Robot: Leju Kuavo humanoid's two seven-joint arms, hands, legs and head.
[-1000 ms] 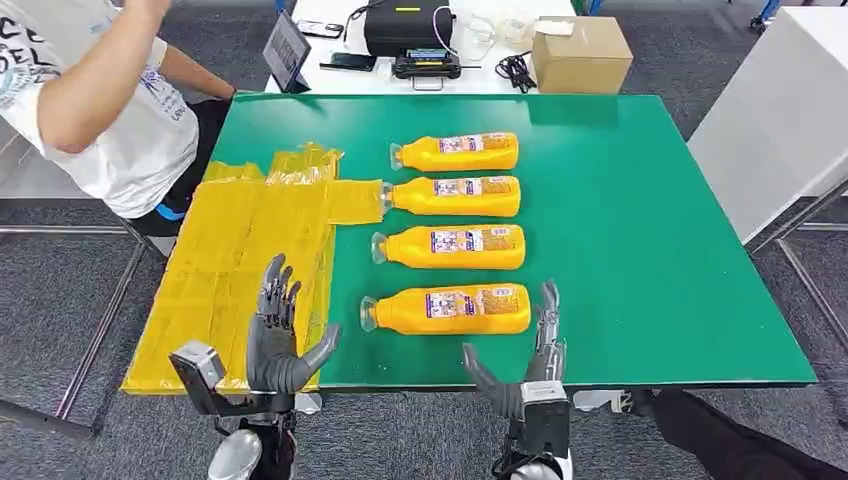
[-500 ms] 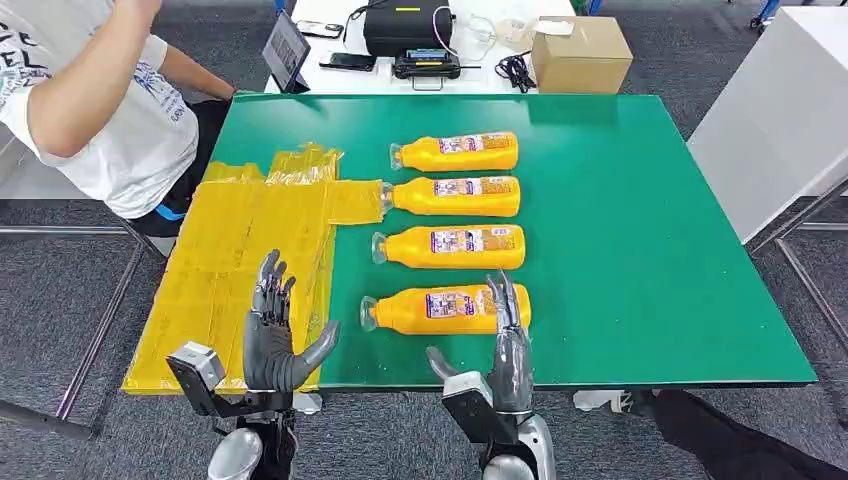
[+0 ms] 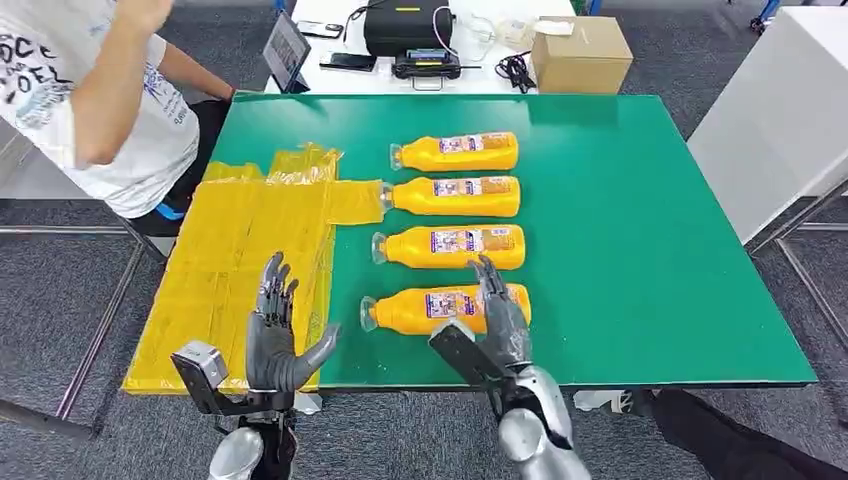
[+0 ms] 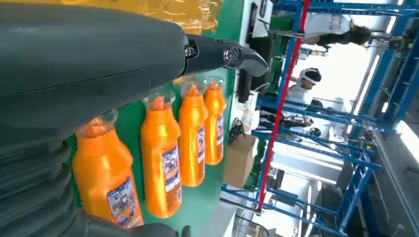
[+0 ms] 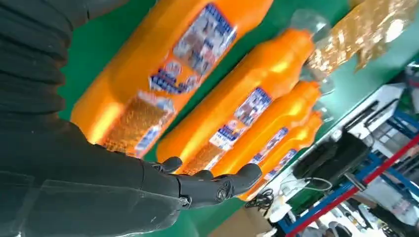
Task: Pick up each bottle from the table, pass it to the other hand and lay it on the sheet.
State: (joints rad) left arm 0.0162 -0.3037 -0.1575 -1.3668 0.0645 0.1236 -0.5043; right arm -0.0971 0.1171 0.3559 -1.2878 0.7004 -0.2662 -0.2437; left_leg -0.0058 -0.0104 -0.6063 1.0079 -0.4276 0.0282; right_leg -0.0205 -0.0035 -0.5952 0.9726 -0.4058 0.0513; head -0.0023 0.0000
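R hand (image 3: 497, 318) fingers spread over nearest bottle (image 3: 430, 310), not gripping, L hand (image 3: 277, 335) fingers wide by yellow sheet (image 3: 240, 250), 3 more bottles (image 3: 455, 246) beyond, person (image 3: 95, 100) at table corner, cardboard box (image 3: 580, 52) behind.

A robotics lab or test hall: a green worktop (image 3: 650, 250) stands on grey carpet, a white desk (image 3: 330, 78) behind it carries a black electronics case (image 3: 400, 25), a tablet (image 3: 286, 48), cables and a cardboard box (image 3: 580, 52), and blue steel racking (image 4: 346, 163) lines the bright hall beyond.
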